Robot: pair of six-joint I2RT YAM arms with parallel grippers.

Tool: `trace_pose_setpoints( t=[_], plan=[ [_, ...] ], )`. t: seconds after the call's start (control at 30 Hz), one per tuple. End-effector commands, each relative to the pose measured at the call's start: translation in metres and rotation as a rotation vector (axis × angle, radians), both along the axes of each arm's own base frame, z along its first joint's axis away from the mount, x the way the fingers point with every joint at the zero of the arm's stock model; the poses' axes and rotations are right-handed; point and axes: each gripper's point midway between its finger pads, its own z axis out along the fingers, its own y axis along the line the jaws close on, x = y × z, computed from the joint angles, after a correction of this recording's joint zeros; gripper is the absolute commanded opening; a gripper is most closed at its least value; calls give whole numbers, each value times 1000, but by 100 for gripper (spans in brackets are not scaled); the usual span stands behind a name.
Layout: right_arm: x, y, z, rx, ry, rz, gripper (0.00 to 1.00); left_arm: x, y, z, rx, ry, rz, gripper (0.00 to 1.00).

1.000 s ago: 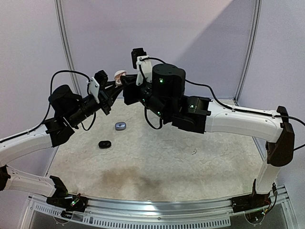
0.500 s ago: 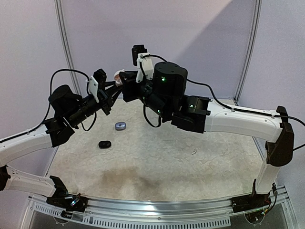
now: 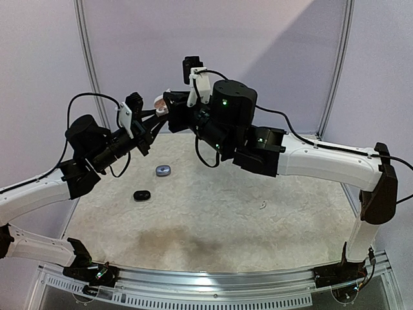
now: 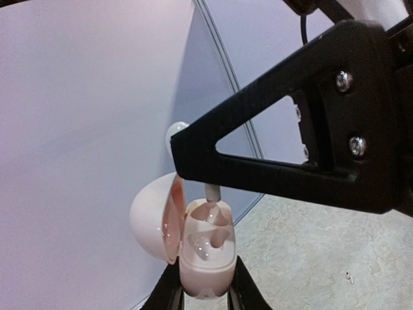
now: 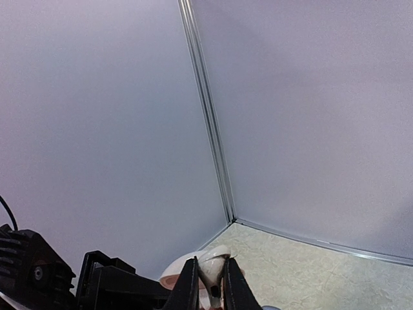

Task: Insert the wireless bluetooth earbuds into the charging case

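Note:
My left gripper (image 4: 205, 292) is shut on the base of a pale pink charging case (image 4: 206, 252), held high in the air with its lid (image 4: 151, 216) hinged open to the left. Both sockets in the case look empty. My right gripper (image 5: 210, 279) is shut on a white earbud (image 5: 213, 265). In the left wrist view that earbud's stem (image 4: 211, 192) points down at the mouth of the far socket, and its head (image 4: 175, 131) peeks out behind the right gripper's black finger (image 4: 290, 155). From above, the case (image 3: 159, 102) sits between the two grippers near the back wall.
A grey-blue case (image 3: 162, 170) and a black case (image 3: 142, 195) lie shut on the mat at the left. A tiny pale object (image 3: 263, 205) lies at the right. Walls close off the back and sides.
The right arm's wrist has risen and shifted slightly right, tilting its gripper with the earbud over the open case. The left arm and case have stayed still.

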Motion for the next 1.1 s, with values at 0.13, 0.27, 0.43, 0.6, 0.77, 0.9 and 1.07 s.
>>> trace_pose_setpoints(
  t=[0.13,0.27,0.43,0.6,0.77,0.9,1.07],
  plan=[
    [5,5,-6,-2,27,12,1,-9,-2,17,-37,-18,-23,0],
    [7,8,-10,-10,31,12,1,-9,-2,18,-45,-17,-26,0],
    [9,9,-22,-36,47,3,1,-9,1,24,-68,-22,-18,0],
    [12,9,-26,-60,41,-11,1,-10,0,25,-80,-16,-26,0],
    [13,8,-31,-93,37,-21,1,-10,0,25,-83,-13,-26,0],
    [15,11,-40,-123,50,-25,7,-9,0,25,-80,-16,-24,0],
    [17,15,-47,-139,65,-28,22,-9,0,24,-69,-18,-22,0]
  ],
)
